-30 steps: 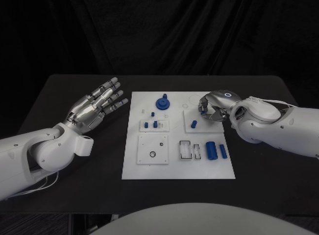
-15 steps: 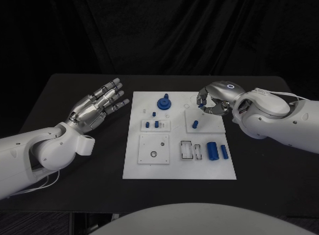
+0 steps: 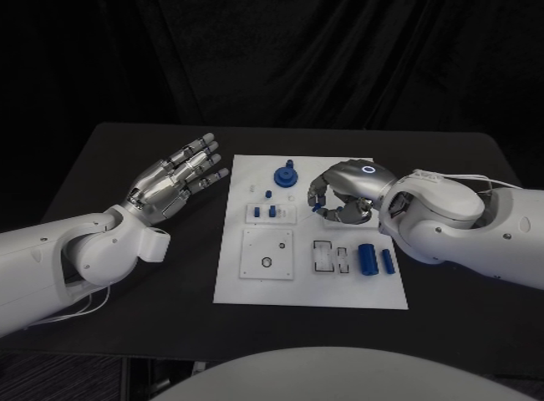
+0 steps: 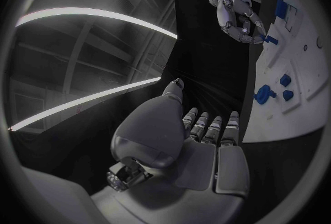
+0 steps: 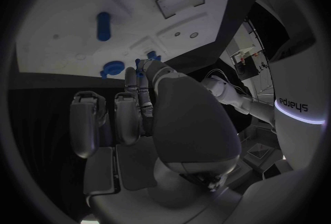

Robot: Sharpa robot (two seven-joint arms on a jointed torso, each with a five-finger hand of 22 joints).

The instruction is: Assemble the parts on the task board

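As seen from the near side, flat in the middle of the black table (image 3: 175, 317): white task board (image 3: 307, 292). Near its right edge, two blue cylinders (image 3: 367, 257) side by side, just beside rectangular slots (image 3: 328, 255); left of those, a white square plate (image 3: 268, 254) with a small hole. Farther in, small blue pegs (image 3: 263, 212) upright on the board's left half. Beside them, right hand (image 3: 344, 194) over the board's right half, fingers curled in; clamped on a small blue peg. Left of the board, left hand (image 3: 175, 177) above the table, fingers apart, holding nothing. Farthest, blue knob (image 3: 287, 175) near the board's far edge.
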